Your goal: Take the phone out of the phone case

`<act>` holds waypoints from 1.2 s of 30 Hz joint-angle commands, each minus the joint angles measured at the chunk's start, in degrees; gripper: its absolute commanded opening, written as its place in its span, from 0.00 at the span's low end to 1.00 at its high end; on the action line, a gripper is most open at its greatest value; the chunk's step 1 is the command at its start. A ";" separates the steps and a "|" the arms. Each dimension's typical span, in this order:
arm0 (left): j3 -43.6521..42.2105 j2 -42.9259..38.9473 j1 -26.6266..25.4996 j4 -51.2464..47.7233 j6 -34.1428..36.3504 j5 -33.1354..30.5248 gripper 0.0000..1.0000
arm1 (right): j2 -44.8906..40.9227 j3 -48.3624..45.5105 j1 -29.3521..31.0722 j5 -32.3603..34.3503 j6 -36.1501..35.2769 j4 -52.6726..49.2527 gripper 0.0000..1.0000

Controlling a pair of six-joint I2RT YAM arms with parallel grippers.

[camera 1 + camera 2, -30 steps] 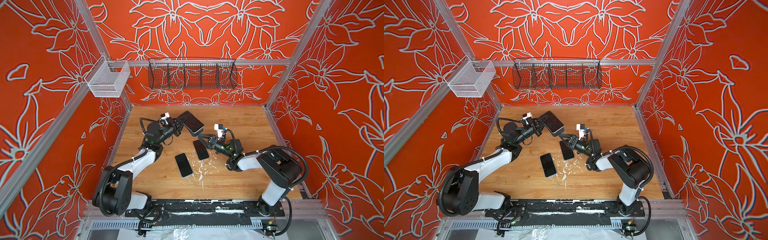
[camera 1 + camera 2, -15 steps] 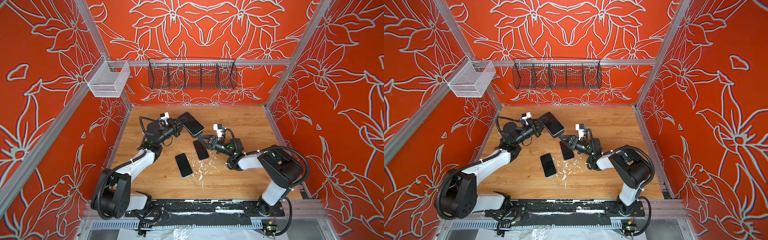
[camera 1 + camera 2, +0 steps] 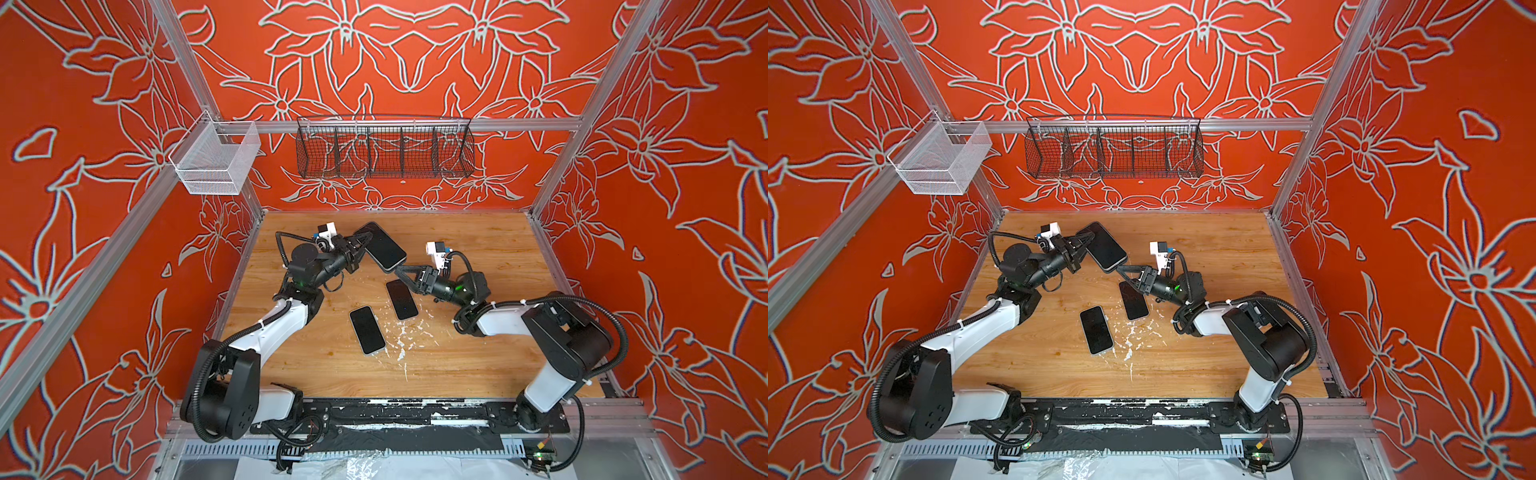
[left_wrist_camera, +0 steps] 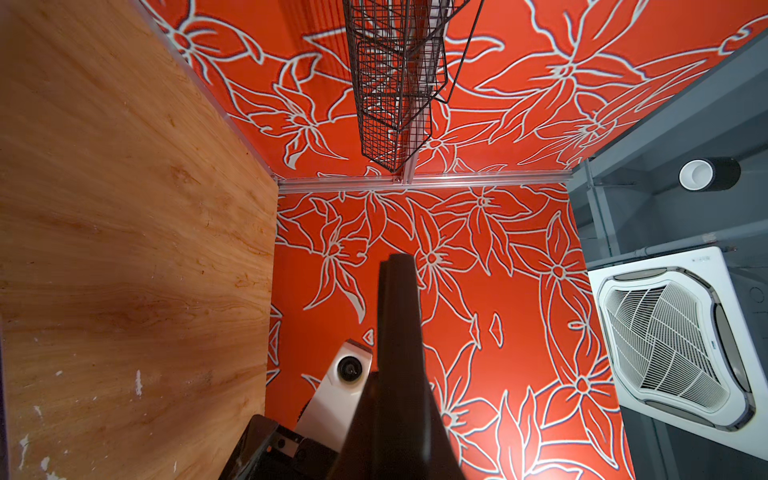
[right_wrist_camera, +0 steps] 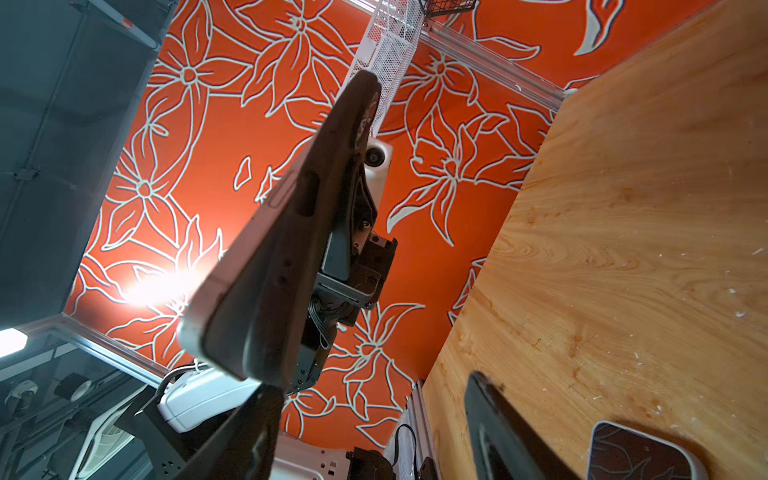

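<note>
A wooden surface (image 3: 478, 357) inside an orange, flower-patterned enclosure is seen from above in both top views. A dark phone (image 3: 384, 247) is held raised and tilted above the back middle part of the surface. It is gripped at its side by the left claw (image 3: 365, 245), whose fingers are pressed tightly together on it. In the right wrist view the phone is seen edge-on, with a pale rim set against a dark phone case (image 5: 270, 299). The right claw (image 3: 402, 276) is spread wide with nothing held. Its tips are just beside the phone's nearer end, and whether contact is made cannot be told. A second phone (image 3: 401, 299) is laid flat near the middle of the surface, just beneath the right claw. A third phone (image 3: 367, 330) is laid beside it, nearer the front edge. White flecks (image 3: 401, 332) are scattered around them.
</note>
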 commanded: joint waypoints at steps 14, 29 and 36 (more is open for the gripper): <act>2.14 -0.35 -1.57 3.35 -1.01 6.57 0.00 | -1.65 2.85 -0.67 -4.07 2.68 -1.54 0.71; 3.18 0.46 -1.36 2.96 -0.85 6.24 0.00 | -5.28 2.54 -0.78 -8.37 -0.77 -6.65 0.70; 3.86 0.71 -1.28 2.41 -0.49 6.15 0.00 | -6.21 2.62 -0.87 -9.27 -1.52 -7.80 0.70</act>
